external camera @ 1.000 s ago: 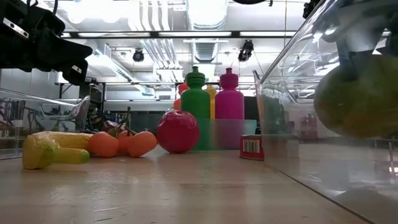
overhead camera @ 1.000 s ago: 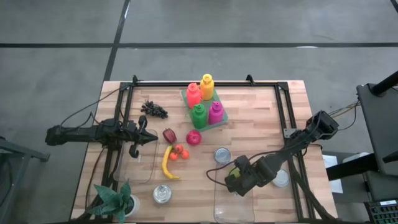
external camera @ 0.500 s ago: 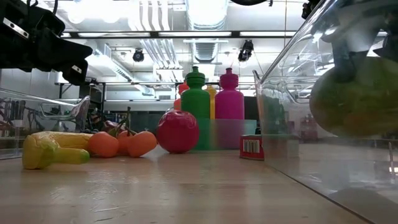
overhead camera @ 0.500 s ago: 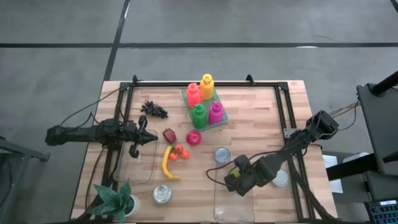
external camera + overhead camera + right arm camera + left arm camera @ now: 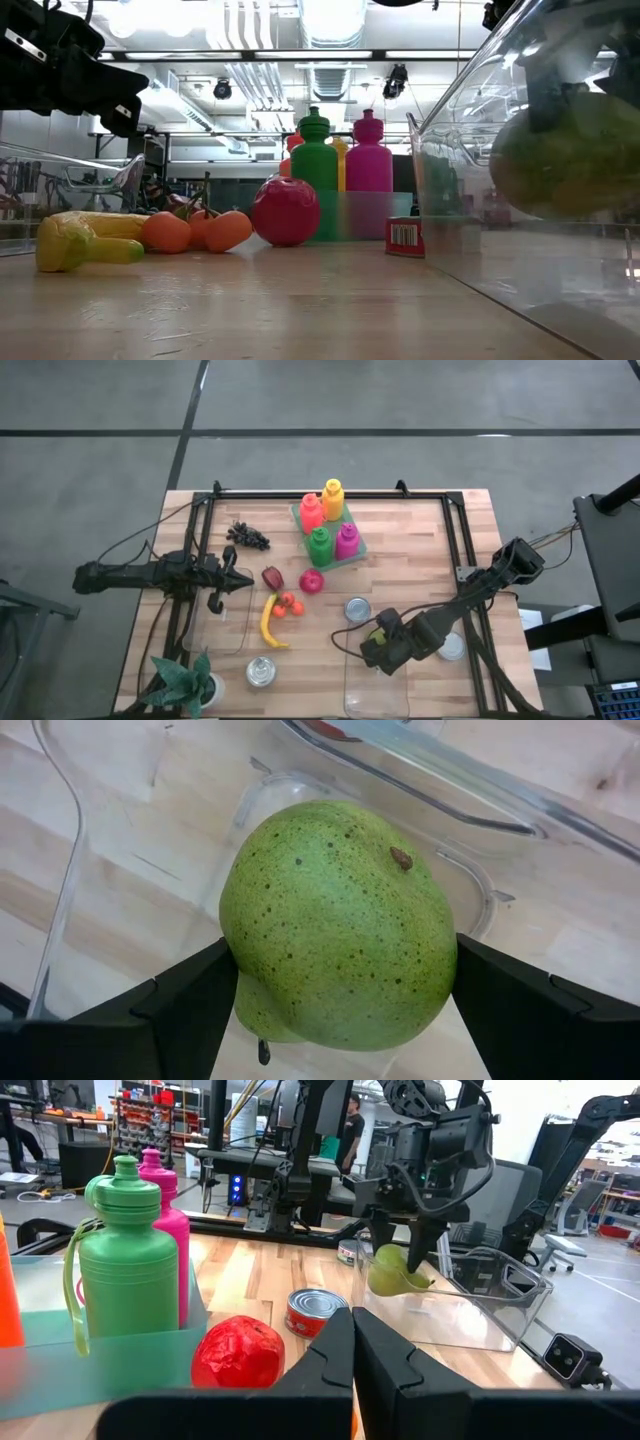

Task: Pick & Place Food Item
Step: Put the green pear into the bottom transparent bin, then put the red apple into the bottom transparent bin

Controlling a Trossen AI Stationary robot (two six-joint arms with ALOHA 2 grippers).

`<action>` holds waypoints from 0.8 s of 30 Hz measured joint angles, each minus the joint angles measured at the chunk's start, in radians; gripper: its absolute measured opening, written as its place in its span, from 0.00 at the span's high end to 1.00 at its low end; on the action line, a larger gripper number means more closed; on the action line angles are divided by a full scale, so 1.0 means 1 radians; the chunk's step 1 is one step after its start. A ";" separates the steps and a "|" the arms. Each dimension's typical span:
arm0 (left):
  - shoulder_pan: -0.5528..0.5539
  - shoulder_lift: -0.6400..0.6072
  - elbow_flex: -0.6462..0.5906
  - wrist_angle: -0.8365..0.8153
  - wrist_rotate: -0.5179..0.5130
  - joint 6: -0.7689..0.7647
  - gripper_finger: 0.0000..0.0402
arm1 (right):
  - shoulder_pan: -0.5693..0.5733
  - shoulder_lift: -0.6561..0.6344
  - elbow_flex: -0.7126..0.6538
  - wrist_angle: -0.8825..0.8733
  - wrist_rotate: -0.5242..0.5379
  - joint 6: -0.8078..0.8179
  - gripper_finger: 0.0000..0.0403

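Observation:
A speckled green pear (image 5: 335, 950) hangs in my right gripper (image 5: 378, 645), which is shut on it over the clear plastic container (image 5: 385, 685) at the table's near right. In the low view the pear (image 5: 565, 155) shows through the container's wall, above its floor. From the left wrist view the pear (image 5: 393, 1270) sits about level with the container's rim. My left gripper (image 5: 352, 1330) is shut and holds nothing. It points level over the table's left side (image 5: 245, 582). My right gripper pinches the pear's wide body between its two fingers (image 5: 190, 995), one on each opposite flank (image 5: 245, 960). The fingers come from above, pointing steeply down. The pear is lifted clear and tilted, its stem (image 5: 425, 1283) sticking out sideways.
Left of the container lie a tin can (image 5: 357, 609), a banana (image 5: 267, 622), tomatoes (image 5: 288, 604) and a red apple (image 5: 311, 581). Coloured bottles stand in a tray (image 5: 328, 525) at the far middle, grapes (image 5: 248, 536) beside it. Another clear container (image 5: 215, 625) and a plant (image 5: 185, 680) are near left.
In the low view the pear has drifted a little toward the table's left while staying above the container's floor. The right gripper's hold on it looks the same.

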 joint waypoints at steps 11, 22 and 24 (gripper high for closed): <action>0.000 0.000 0.000 0.000 0.000 0.000 1.00 | 0.000 -0.008 0.000 0.020 -0.003 -0.002 0.04; 0.000 0.000 0.000 0.000 0.000 0.000 1.00 | 0.000 -0.008 0.000 0.021 -0.009 0.005 0.01; 0.000 0.000 0.000 0.000 0.000 0.000 1.00 | 0.000 -0.008 0.000 0.021 -0.009 0.006 0.01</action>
